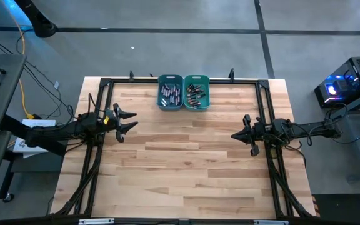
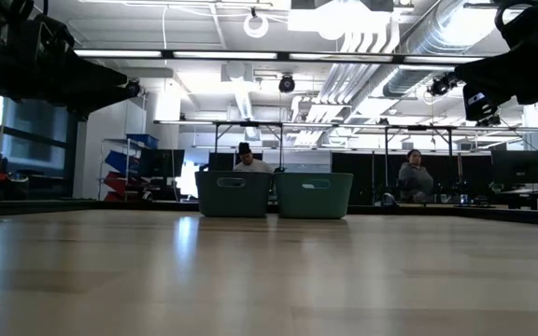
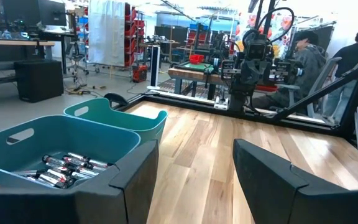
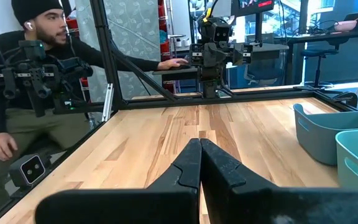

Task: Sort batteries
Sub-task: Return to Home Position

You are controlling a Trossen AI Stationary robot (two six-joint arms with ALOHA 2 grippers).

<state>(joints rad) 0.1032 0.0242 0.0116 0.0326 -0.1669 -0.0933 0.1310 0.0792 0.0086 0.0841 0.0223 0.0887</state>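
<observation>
The batteries (image 3: 67, 169) lie split between two teal containers at the far middle edge of the counter (image 1: 186, 169), standing side by side with their rims touching or very nearly so. The silvery cells (image 1: 169, 94) are in the left-side bin (image 1: 170, 77) and the dark cells (image 1: 195, 95) in the right-side bin (image 1: 197, 77). No loose cell shows on the bare wood, so the sorting looks finished and the bins seem parked out of the working area. Both arms hang well apart from them, each over its own side of the counter, which fits a rest pose. The left gripper (image 1: 134, 120) has its fingers half open with nothing between them. The right gripper (image 1: 234, 135) has its fingers pressed together tip to tip, and it too is empty.
</observation>
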